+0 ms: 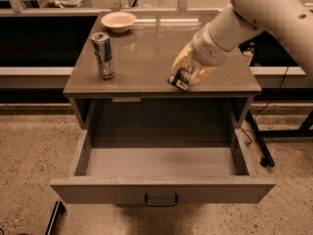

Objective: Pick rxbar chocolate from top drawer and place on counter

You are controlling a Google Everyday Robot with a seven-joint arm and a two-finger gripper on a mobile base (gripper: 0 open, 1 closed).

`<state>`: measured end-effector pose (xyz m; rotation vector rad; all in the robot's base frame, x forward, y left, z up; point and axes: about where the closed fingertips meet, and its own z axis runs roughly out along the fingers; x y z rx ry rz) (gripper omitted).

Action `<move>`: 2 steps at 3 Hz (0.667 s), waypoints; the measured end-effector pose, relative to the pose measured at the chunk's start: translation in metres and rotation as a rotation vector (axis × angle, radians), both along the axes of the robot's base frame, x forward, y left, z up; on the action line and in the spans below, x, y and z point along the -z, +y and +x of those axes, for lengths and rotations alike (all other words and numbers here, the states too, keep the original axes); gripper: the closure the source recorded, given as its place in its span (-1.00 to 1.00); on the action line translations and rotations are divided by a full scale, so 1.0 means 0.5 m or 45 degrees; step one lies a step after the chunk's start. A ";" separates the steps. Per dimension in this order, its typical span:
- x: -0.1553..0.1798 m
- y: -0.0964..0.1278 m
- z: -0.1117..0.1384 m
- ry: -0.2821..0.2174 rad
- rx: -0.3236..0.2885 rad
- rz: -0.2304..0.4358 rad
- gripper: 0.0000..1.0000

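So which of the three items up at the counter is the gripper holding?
The rxbar chocolate, the black-wrapped bar, gripped by the gripper over the counter's front edge. The can and the bowl stand free further left.

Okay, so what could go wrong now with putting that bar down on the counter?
1. The pincer holds the rxbar chocolate right over the front edge of the counter; released here, it might slide off into the open top drawer.
2. The bar hangs tilted, so it may land unevenly.
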<state>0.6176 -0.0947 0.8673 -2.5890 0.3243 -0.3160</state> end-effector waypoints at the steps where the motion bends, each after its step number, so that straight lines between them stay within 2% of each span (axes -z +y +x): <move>1: -0.017 0.045 0.079 -0.010 -0.012 -0.092 0.64; 2: -0.003 0.066 0.130 0.043 -0.016 -0.108 0.18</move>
